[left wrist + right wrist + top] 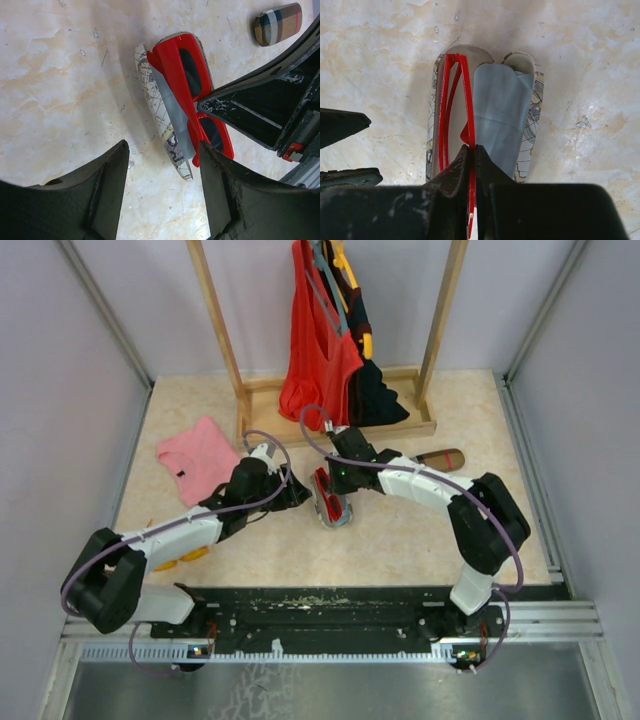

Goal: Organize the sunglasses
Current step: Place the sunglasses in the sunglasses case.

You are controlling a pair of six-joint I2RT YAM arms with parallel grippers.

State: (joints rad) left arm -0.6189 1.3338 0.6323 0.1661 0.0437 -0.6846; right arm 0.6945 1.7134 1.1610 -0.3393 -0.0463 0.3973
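The red-framed sunglasses (468, 100) are folded and stand on edge in one half of an open, map-printed case (532, 130), next to a light blue cloth (500, 115) that lines the other half. My right gripper (474, 149) is shut on the frame's rim from above. In the left wrist view, the sunglasses (175, 65) lie over the cloth (172, 107) and the case (152, 95). My left gripper (162, 150) is open just short of the case's near end and holds nothing. From above, the sunglasses (325, 498) sit mid-table between the left gripper (295, 490) and the right gripper (335, 478).
A brown plaid case (440, 458) lies to the right, also seen as the brown case (277, 22). A pink garment (200, 455) lies at the left. A wooden rack (250, 400) with hanging red clothes (315, 350) stands behind. Yellow items (180, 560) lie by the left arm.
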